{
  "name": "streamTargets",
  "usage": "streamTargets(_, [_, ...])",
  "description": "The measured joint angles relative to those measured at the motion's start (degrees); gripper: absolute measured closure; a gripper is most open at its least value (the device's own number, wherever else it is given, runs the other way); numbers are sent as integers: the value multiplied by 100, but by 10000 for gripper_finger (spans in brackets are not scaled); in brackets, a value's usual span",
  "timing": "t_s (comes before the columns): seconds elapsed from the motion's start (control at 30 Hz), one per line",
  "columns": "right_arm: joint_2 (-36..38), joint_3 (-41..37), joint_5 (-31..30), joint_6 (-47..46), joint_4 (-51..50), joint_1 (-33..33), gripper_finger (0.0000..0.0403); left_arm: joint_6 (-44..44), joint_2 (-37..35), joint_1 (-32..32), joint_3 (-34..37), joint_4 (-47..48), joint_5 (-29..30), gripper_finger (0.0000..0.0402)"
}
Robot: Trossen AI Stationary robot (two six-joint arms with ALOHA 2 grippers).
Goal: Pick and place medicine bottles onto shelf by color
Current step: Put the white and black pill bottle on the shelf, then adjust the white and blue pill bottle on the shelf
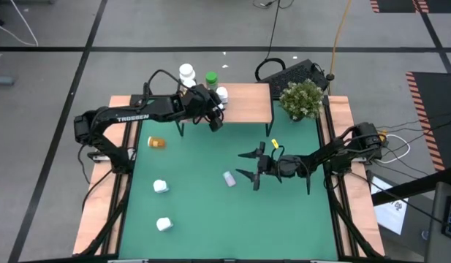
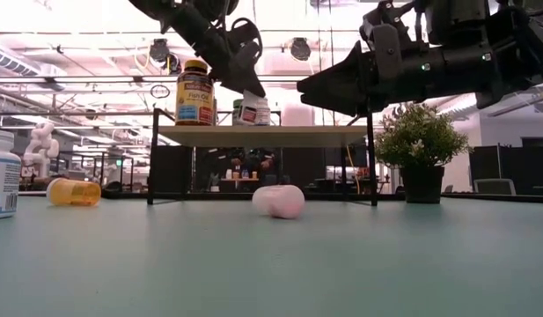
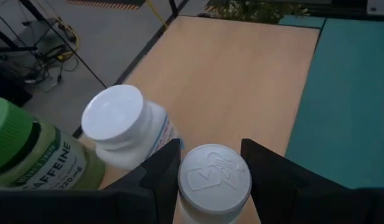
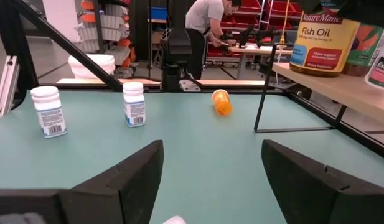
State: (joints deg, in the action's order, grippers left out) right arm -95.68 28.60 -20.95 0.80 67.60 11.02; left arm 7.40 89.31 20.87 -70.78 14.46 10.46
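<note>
The shelf [image 1: 247, 102] stands at the table's far edge, light wood on black legs. On it are an amber fish-oil bottle [image 2: 194, 92], a green bottle [image 3: 30, 155] and a white bottle [image 3: 123, 134]. My left gripper [image 3: 211, 177] reaches over the shelf's left part, shut on another white bottle [image 2: 255, 111]. My right gripper [image 1: 251, 166] hovers open over the table's middle, holding nothing. A white bottle [image 1: 229, 178] lies on its side just left of it. An orange bottle [image 1: 158, 143] lies on its side on the table's left part. My left gripper pinches the white bottle's cap [image 3: 187, 182] between its two fingers [image 3: 160, 177], one on each side. The fingers slant down from the table's left. The bottle is about upright, its base level with the shelf top; whether it rests there I cannot tell.
Two white bottles [image 1: 161, 186] [image 1: 164, 223] stand upright on the table's near left. A potted plant [image 1: 302, 98] sits at the far right, beside the shelf. The shelf's right half [image 3: 241, 81] is bare wood. A person stands in the room beyond the table [image 4: 207, 25].
</note>
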Motion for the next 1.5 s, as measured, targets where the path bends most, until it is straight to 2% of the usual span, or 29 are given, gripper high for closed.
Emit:
streamTargets(0.2, [0,0,2,0,-20,-8,136,-55,104,32,-13,79,12,235])
streamTargets(0.73, [0,0,3,-9,-24,-6,136,188,86,28,-9,75,12,164])
streamTargets(0.97, [0,0,4,-204,-16,-6,136,418,-333,-70,-9,41,15,143])
streamTargets(1.1, [131,92,-265,-170,-207,-3,140,537,-737,-265,-9,50,25,146])
streamTargets(1.23, [425,561,-554,-96,-1452,31,159,600,-1205,-651,-11,90,301,161])
streamTargets(1.37, [543,1175,-988,666,-2691,-35,184,633,-1733,-1174,-15,323,476,187])
streamTargets(1.5, [668,1543,-1078,1370,-2798,-298,208,295,-2183,-1807,-17,710,574,218])
